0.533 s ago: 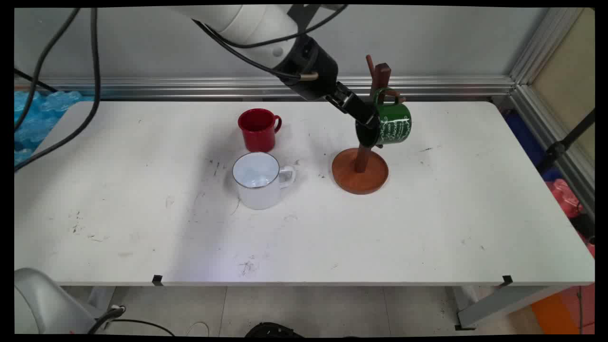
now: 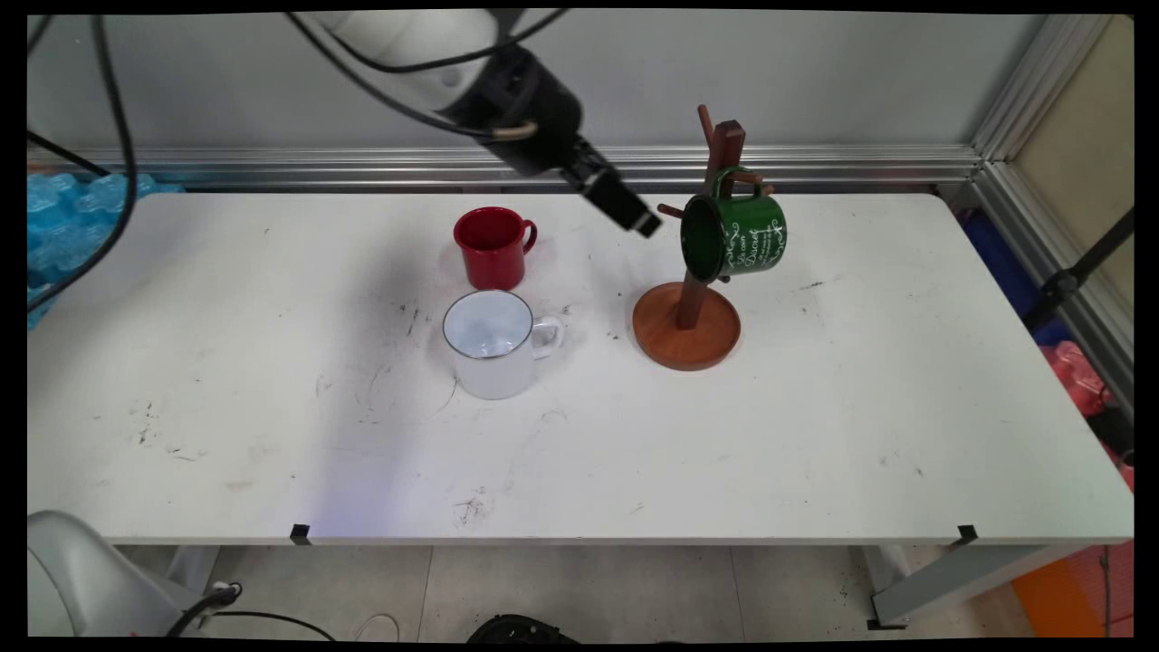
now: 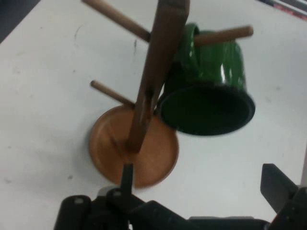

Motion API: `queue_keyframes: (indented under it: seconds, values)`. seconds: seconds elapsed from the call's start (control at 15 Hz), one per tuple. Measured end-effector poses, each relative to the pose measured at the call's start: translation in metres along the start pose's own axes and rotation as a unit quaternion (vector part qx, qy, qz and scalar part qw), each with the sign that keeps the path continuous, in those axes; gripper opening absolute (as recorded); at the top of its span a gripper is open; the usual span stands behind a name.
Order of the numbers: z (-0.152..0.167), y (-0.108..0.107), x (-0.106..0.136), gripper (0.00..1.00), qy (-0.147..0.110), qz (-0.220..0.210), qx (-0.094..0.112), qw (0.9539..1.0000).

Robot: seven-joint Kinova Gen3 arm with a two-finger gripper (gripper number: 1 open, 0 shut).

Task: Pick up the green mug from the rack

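Green mug [image 2: 735,234] hangs by its handle on a peg of the rack [image 2: 688,312].
Gripper [image 2: 645,223] empty, fingers apart, in the air just left of mug, not touching. Red mug [image 2: 492,246], white mug [image 2: 493,343] stand further left.

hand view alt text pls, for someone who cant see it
A green mug hangs by its handle on a peg of a wooden mug tree, its dark open mouth facing the camera. The tree's round base sits on a white table. The black claw rises from the bottom edge, open and holding nothing.
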Motion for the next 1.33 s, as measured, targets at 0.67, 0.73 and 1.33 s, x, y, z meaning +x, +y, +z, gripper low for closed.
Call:
queue_keyframes:
  seconds: [0.67,0.73,1.33]
  values:
    - [-0.057,-0.018,-0.034,1.00,-0.019,0.108,-0.016,0.9939]
    - [-0.061,-0.019,-0.036,1.00,-0.019,0.118,-0.018,0.9927]
    - [-0.062,-0.026,-0.031,1.00,0.001,0.145,-0.016,0.9893]
